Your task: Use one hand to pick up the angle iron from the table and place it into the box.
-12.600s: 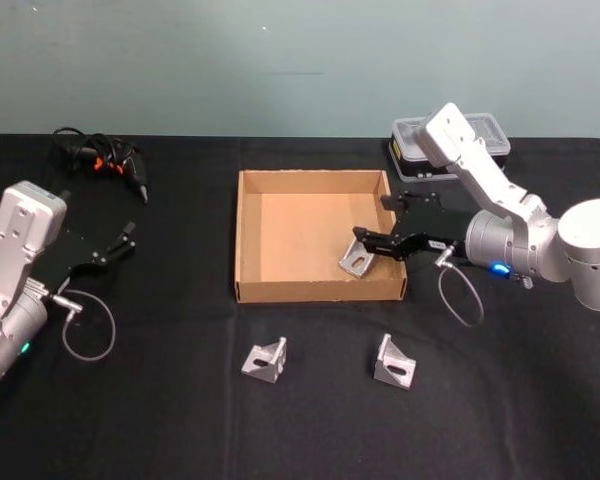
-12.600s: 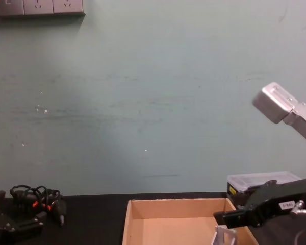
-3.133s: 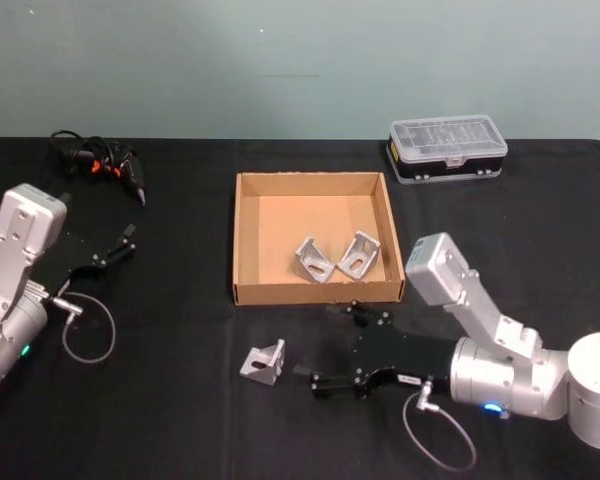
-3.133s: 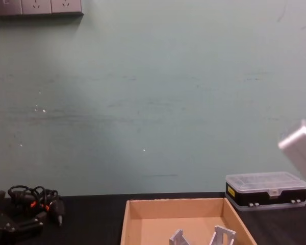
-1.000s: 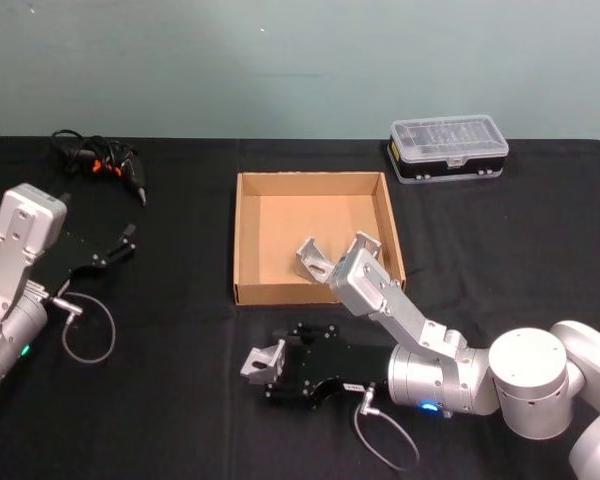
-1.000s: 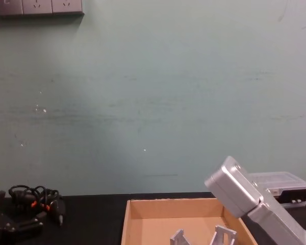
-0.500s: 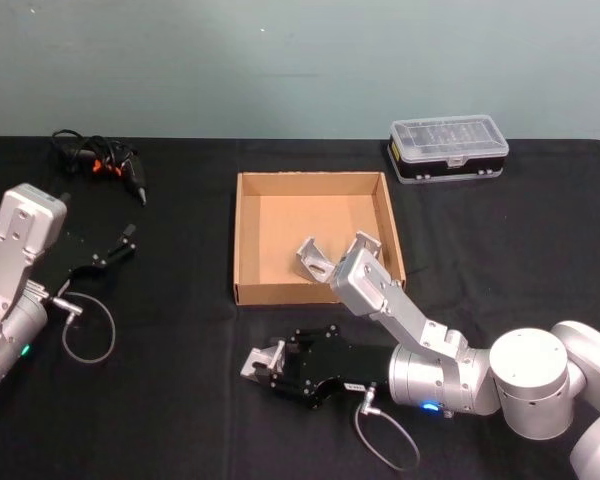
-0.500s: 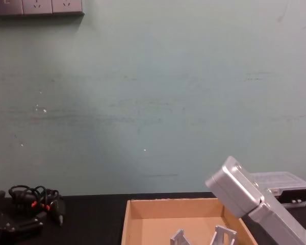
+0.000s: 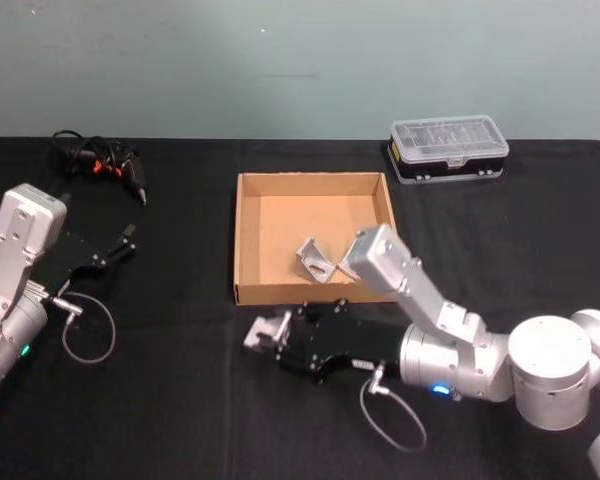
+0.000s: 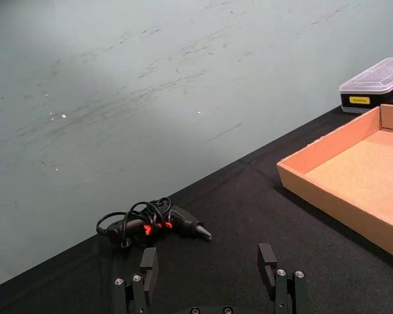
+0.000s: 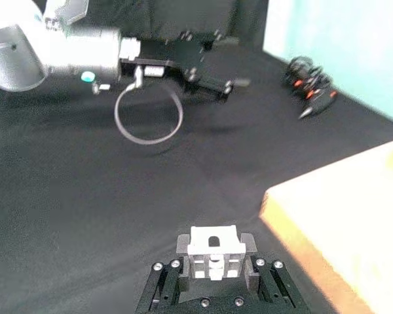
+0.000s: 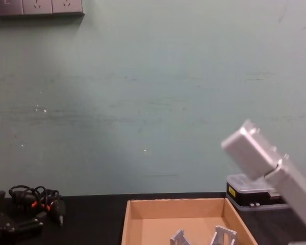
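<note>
Head view: right gripper [image 9: 272,340] in front of box [image 9: 242,240], near its front-left corner, fingers clamped on angle iron [image 9: 267,331] above table [image 9: 160,400]; two more brackets [image 9: 317,260] inside box. Left gripper [image 9: 120,243] parked far left, fingers spread — holding nothing.
Right wrist view: angle iron [image 11: 213,245] pinched between fingers [image 11: 257,278].
Chest view: brackets [image 12: 222,236] in box [image 12: 176,206].

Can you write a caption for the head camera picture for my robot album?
The right pincer grips the last angle iron just in front of the box.
</note>
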Tool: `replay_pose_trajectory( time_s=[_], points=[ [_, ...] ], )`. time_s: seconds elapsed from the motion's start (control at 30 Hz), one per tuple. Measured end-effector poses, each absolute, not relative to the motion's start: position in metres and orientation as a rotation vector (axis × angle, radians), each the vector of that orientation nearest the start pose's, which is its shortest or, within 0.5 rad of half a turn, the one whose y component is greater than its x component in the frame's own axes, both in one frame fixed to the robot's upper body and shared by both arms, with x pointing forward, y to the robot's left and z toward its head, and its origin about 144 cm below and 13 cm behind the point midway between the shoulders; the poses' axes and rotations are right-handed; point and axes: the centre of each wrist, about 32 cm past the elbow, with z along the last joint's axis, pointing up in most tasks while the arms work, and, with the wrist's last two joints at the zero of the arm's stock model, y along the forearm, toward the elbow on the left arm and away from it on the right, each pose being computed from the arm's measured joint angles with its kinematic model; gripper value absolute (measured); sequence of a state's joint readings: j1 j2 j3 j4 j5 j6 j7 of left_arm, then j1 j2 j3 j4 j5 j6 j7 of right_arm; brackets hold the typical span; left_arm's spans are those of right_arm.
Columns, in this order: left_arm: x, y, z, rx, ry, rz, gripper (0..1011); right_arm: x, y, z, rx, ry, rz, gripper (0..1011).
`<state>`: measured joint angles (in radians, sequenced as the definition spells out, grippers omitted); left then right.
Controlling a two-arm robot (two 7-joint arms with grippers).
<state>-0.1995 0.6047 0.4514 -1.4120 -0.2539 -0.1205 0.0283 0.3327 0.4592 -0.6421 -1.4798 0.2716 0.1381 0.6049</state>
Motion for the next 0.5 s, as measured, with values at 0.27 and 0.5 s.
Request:
replay_pose_trajectory(
  time_s=[0.27,0.5],
  points=[
    [0.489,0.310,1.140,0.304,-0.285,1.248,1000,0.502,-0.211,1.191,-0.306,-0.101,-0.531,449],
    [0.489,0.310,1.140,0.304,-0.285,1.248,1000,0.508,-0.222,1.207,-0.277,-0.124,-0.622,449]
  ],
)
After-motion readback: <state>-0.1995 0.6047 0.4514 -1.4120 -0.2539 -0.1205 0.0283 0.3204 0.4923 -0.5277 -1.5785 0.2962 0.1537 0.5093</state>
